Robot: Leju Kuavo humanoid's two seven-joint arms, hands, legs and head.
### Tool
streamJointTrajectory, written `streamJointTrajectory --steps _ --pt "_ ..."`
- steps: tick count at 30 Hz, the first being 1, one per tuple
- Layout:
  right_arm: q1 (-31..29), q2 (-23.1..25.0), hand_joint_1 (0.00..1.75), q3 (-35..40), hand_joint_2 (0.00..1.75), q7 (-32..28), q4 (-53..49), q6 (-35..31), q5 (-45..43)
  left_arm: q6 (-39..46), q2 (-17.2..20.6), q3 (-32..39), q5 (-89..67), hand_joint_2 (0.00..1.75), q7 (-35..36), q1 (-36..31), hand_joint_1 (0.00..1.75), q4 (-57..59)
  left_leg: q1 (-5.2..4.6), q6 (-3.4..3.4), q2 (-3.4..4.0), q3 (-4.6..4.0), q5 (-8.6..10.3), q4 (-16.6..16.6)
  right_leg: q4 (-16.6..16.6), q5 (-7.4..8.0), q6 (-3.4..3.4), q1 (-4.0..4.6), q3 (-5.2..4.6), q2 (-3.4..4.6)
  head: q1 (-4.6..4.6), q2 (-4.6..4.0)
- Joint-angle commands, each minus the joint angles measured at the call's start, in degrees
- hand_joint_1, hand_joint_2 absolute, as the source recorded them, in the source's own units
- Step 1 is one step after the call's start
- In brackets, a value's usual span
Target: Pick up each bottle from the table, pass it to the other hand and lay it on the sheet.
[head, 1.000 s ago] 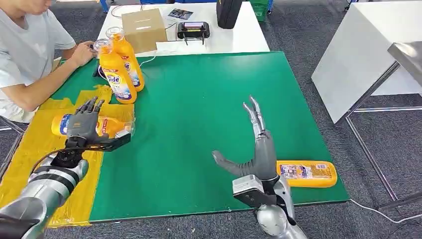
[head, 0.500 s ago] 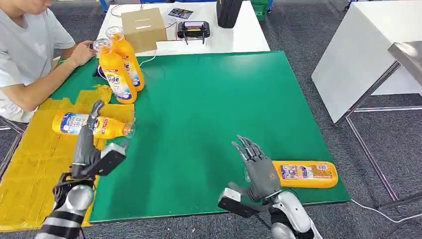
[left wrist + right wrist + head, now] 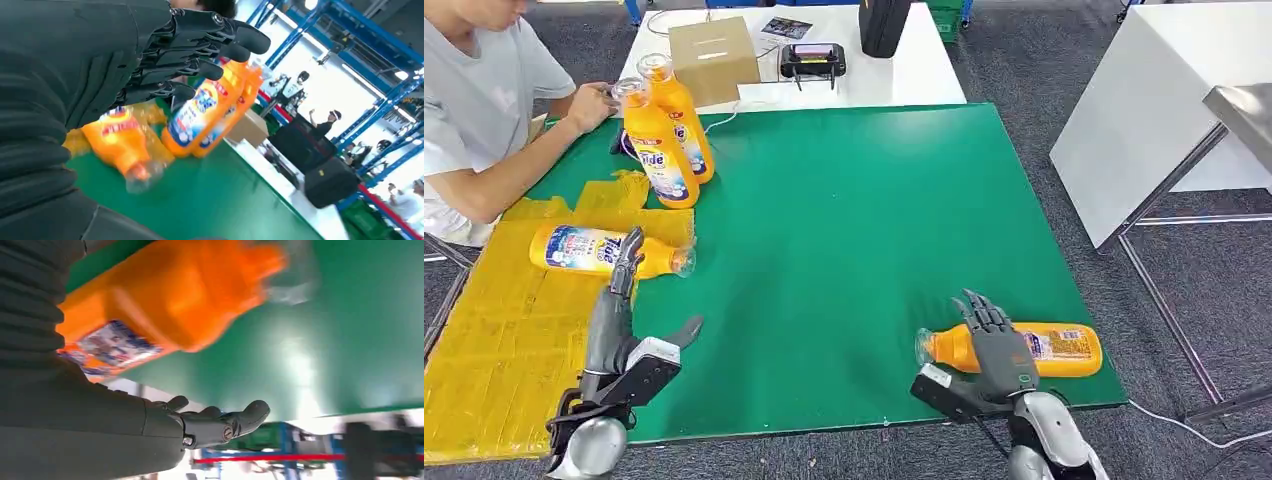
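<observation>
One bottle (image 3: 604, 251) lies on the yellow sheet (image 3: 499, 340). Left hand (image 3: 614, 320) beside it, fingers spread, holding nothing. Two upright bottles (image 3: 664, 130) behind. Right hand (image 3: 996, 345) spread over a lying bottle (image 3: 1054, 350) at the tabletop (image 3: 844, 220) near edge; can't tell whether it grips.

Right hand (image 3: 996, 345) dropped onto bottle (image 3: 1034, 350); left hand (image 3: 619, 310) withdrew.

One bottle (image 3: 600, 250) lying on sheet (image 3: 494, 330), another (image 3: 1034, 350) perhaps under right hand (image 3: 996, 350).
</observation>
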Motion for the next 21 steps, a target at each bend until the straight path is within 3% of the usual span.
streamJointTrajectory --steps 1,13,21 --pt "-2.3 1.5 0.00 -8.7 1.75 0.7 10.6 -1.2 0.7 -0.3 -2.6 -2.0 2.6 1.75 -0.6 0.5 0.00 2.0 0.07 -0.06 -0.19 0.23 -0.07 -0.1 -0.1 -0.06 -0.08 0.02 0.27 0.19 0.00 0.00" --pt "-6.6 2.1 0.00 -11.2 1.75 9.6 21.1 -1.5 13.9 -1.2 -4.5 -3.6 4.7 1.75 -0.8 -1.1 0.00 3.0 0.16 -0.06 -0.22 0.36 -0.10 -0.1 -0.1 -0.08 -0.09 0.08 0.40 0.27 -0.02 0.00" --pt "-8.0 2.2 0.00 -11.5 1.75 11.3 25.4 -0.1 16.3 -1.7 -4.5 -4.4 5.0 1.75 -0.8 -2.0 0.00 3.8 0.18 -0.08 -0.35 0.52 -0.05 -0.1 -0.2 -0.07 -0.12 0.10 0.56 0.16 0.00 0.00"
